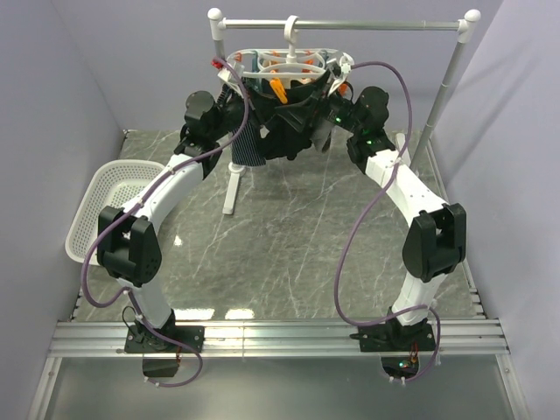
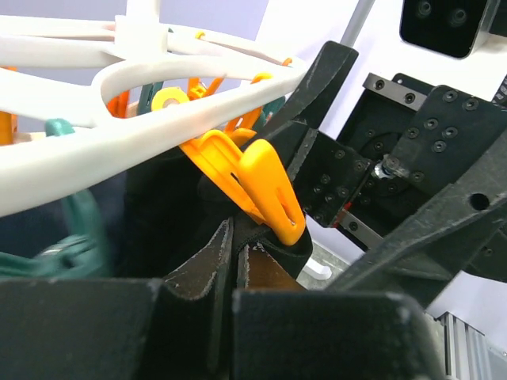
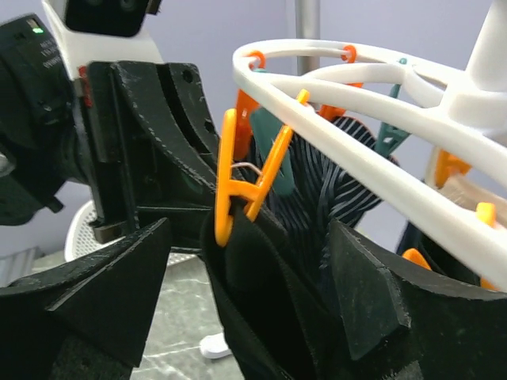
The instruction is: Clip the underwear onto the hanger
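While the white mesh basket [image 1: 98, 203] sits at the left edge of the marbled table [image 1: 289, 254], the left arm [image 1: 171, 184] arches up to the hanger [image 2: 79, 154]. Its left fingers [image 2: 202, 273] are clenched on a fold of the limp black underwear [image 3: 253, 301], just below an orange peg [image 2: 265, 186] biting the cloth. The white plastic hanger hooks over a metal rail [image 1: 376, 24]. The right arm [image 1: 407, 188] reaches up likewise, with the right fingers [image 3: 119, 289] spread wide either side of the hanging underwear.
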Controlling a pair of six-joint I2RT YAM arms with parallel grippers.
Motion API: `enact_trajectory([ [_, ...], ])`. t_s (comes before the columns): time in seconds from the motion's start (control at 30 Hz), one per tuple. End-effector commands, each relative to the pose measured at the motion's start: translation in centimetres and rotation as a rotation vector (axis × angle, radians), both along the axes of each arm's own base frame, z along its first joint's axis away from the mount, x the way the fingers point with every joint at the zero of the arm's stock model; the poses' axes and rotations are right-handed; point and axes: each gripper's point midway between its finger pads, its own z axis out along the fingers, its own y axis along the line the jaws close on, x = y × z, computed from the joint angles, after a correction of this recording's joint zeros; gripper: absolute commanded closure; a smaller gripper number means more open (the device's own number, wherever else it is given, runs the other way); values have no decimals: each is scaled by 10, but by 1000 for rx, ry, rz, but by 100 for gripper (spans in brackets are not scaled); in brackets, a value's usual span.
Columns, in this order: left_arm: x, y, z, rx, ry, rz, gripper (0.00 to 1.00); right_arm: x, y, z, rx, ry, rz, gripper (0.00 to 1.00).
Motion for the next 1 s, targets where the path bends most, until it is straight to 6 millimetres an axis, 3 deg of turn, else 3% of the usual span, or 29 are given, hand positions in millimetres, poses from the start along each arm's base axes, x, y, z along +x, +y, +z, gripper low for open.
enact_trajectory([
  [0.0, -17, 13, 64, -65, -164, 25, 94, -27, -12, 44, 58, -63, 9, 13],
  [0.13, -15, 14, 56, -47, -158, 39, 87, -37, -15, 56, 78, -64, 23, 12],
  [0.3, -17, 14, 42, -9, -153, 52, 72, -48, -17, 71, 96, -61, 43, 11],
  [0.6, -24, 13, 14, 75, -128, 64, 57, -42, -20, 74, 92, -30, 6, 8],
  [0.77, -30, 15, 8, 108, -121, 66, 28, -53, -22, 92, 112, -52, 19, 8],
  [0.97, -36, 20, 5, 130, -101, 77, 11, -65, -30, 106, 107, -72, 8, 7],
])
